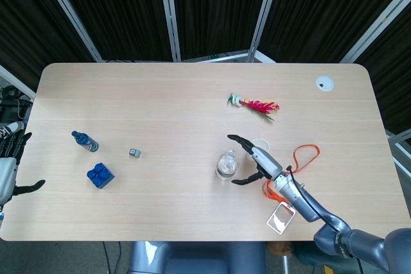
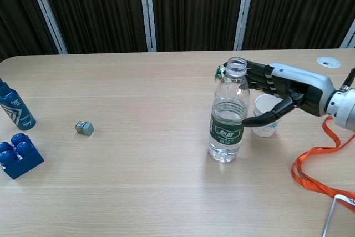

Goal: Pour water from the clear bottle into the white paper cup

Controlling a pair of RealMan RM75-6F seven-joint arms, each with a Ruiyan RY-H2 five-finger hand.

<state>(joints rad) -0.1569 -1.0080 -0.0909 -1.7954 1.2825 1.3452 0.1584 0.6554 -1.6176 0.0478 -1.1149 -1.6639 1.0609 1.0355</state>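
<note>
Clear bottle [image 2: 228,116] stands capless, part full, thin, squashy, near worktop's middle | your right hand [image 2: 280,90] fingers spread, holding nothing | grab its middle gently.

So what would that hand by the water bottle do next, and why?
Probably the right hand should ease a little further left and close its fingers around the clear bottle. The hand is open beside the bottle, thumb and fingers spread on either side, apparently not gripping yet. The bottle stands upright with no cap, the white paper cup just behind the hand.
</note>
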